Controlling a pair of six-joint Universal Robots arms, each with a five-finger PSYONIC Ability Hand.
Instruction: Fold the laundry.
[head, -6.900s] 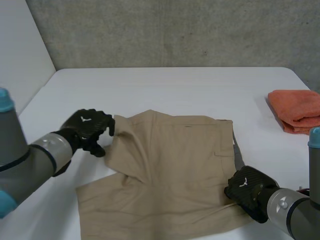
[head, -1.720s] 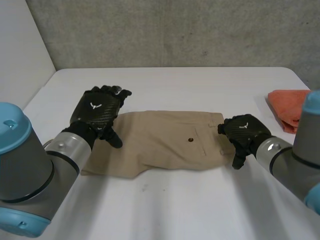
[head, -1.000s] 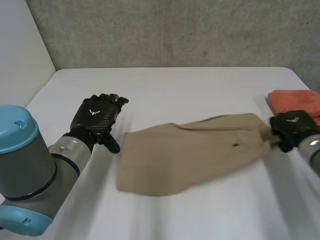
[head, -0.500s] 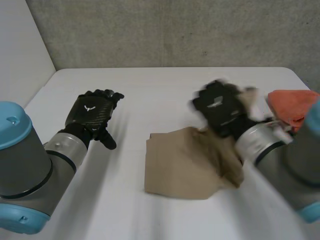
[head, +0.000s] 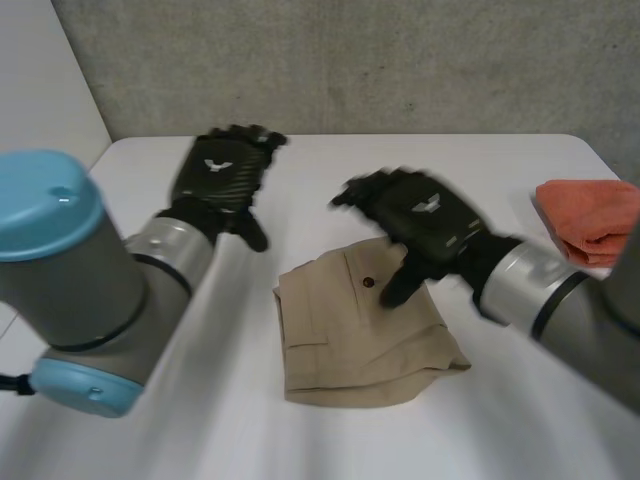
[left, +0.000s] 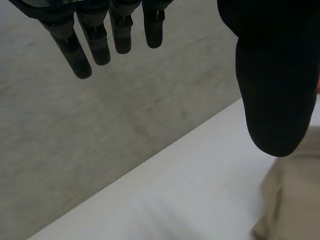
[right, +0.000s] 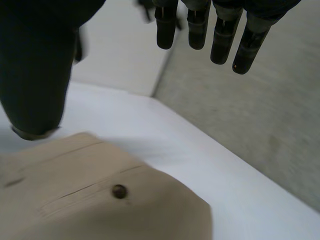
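One more fold in shorts, right robot hand now empty

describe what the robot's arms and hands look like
The left arm and right arm are thick grey cylinders with a silvery band at the wrist; the left one has a rounded light-blue cap on its joint. The left hand and right hand are black, with a carbon-fibre weave on the back and a small white emblem there.
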